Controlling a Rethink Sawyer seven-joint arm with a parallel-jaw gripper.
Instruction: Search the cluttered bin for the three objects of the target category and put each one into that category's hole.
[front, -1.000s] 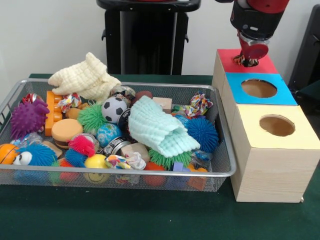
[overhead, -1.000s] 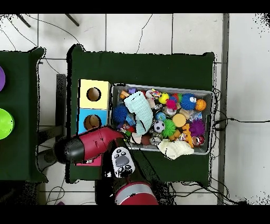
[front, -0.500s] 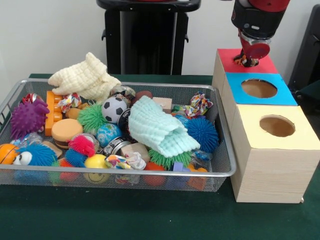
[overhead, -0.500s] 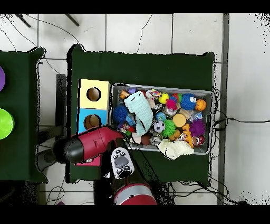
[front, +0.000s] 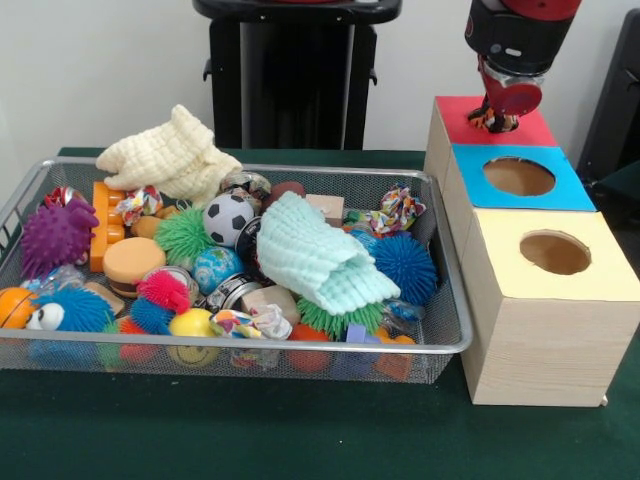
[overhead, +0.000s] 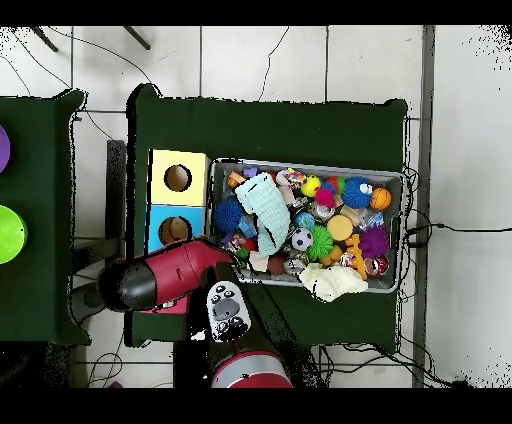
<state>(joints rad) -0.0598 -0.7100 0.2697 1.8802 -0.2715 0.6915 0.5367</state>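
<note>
Claw gripping knotted toy (front: 491, 121).

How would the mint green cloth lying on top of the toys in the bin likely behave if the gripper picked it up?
The mint green cloth is crumpled and draped over the toys beneath it, so it is probably floppy and would hang and unfold when lifted. It looks thin and soft, so likely light. Its waffle texture should not be slippery, though it may drag the spiky blue ball it touches.

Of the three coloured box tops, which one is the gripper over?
The red top, farthest from the camera in the front view. The gripper hangs over it, while the blue top and yellow top show open, uncovered holes.
</note>
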